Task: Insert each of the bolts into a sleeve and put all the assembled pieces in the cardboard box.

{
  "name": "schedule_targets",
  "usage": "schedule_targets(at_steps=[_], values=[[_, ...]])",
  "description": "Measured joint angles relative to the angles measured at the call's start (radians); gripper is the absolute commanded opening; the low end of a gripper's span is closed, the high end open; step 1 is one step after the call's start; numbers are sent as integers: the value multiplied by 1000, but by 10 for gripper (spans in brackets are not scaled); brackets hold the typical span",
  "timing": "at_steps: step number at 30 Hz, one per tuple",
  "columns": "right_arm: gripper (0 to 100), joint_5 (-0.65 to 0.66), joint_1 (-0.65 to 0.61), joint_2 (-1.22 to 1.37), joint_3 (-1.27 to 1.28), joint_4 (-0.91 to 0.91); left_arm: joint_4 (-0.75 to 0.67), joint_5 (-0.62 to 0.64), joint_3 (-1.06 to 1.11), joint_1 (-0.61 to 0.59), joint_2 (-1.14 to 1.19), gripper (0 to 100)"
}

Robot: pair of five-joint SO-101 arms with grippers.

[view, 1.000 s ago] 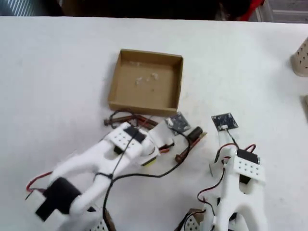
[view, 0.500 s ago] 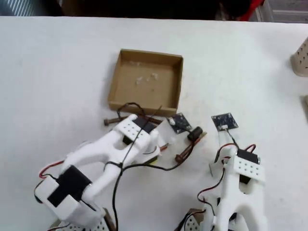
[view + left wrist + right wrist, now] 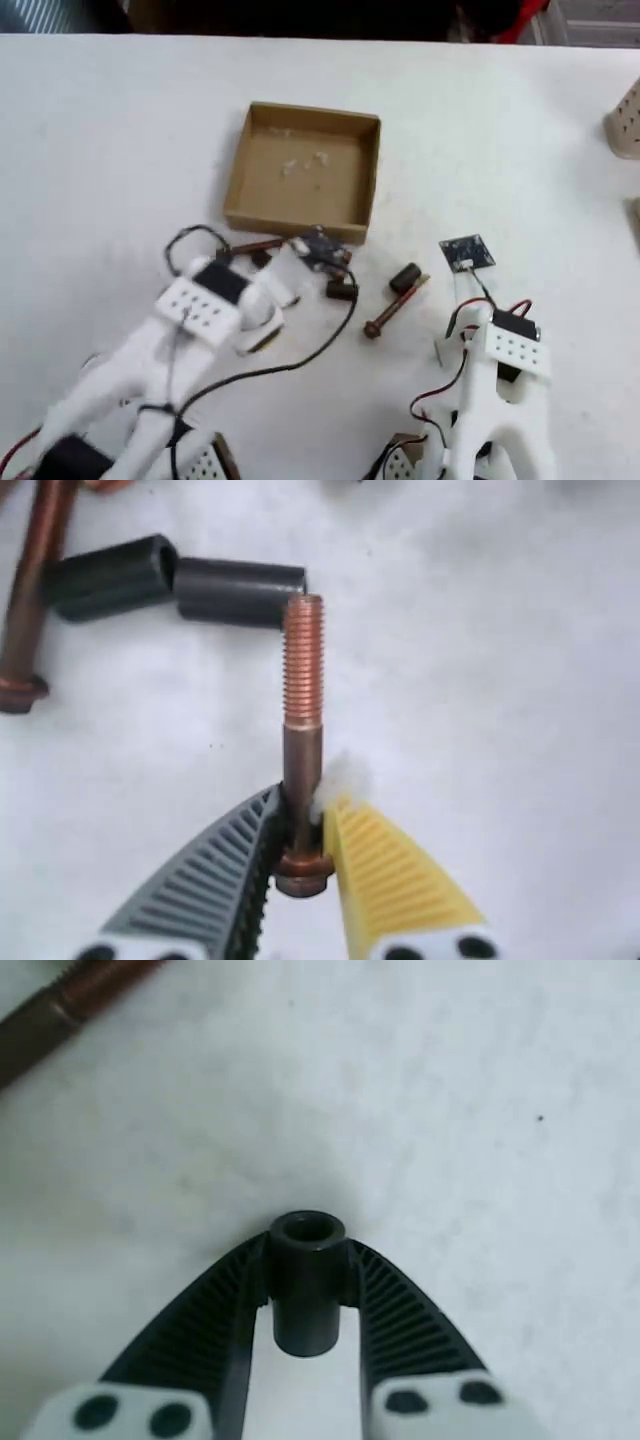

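Observation:
My left gripper (image 3: pixel 300 825) is shut on the head end of a copper bolt (image 3: pixel 302 710), whose threaded tip points at two black sleeves (image 3: pixel 240 590) lying end to end. A second bolt (image 3: pixel 30 600) lies beside them. My right gripper (image 3: pixel 305 1250) is shut on an upright black sleeve (image 3: pixel 305 1295) just above the table, with another bolt (image 3: pixel 70 1005) beyond it. In the high view the cardboard box (image 3: pixel 300 215) sits at centre with nothing assembled inside. In front of it lie a bolt (image 3: pixel 250 245), a sleeve (image 3: pixel 340 290), another sleeve (image 3: pixel 405 277) and a bolt (image 3: pixel 390 315).
The left arm (image 3: pixel 190 310) comes in from the lower left, the right arm (image 3: pixel 505 360) from the lower right. A black cable (image 3: pixel 300 355) loops over the table between them. A beige holed object (image 3: pixel 625 120) stands at the right edge.
The left arm has swung left and back from the parts in front of the box, uncovering a black sleeve. The right arm has not moved.

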Motion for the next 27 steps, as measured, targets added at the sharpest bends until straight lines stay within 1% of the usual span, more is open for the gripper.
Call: schedule_targets(at_steps=[3, 7, 9, 12, 15, 18, 21, 24, 27], values=[[17, 0, 2, 0, 0, 0, 2, 2, 72, -97, -166, 23], [17, 2, 6, 0, 0, 0, 2, 21, 101, -304, -322, 23], [17, 2, 6, 0, 0, 0, -23, 87, 103, -422, -348, 24], [17, 2, 6, 0, 0, 0, -104, 238, 103, -585, -345, 24], [17, 2, 6, 0, 0, 0, -212, 417, 103, -717, -290, 24], [17, 2, 6, 0, 0, 0, -307, 585, 101, -806, -189, 24], [17, 2, 6, 0, 0, 0, -342, 680, 63, -853, -57, 24], [17, 2, 6, 0, 0, 0, -353, 758, -23, -899, 98, 24], [17, 2, 6, 0, 0, 0, -354, 804, -130, -947, 281, 24]])
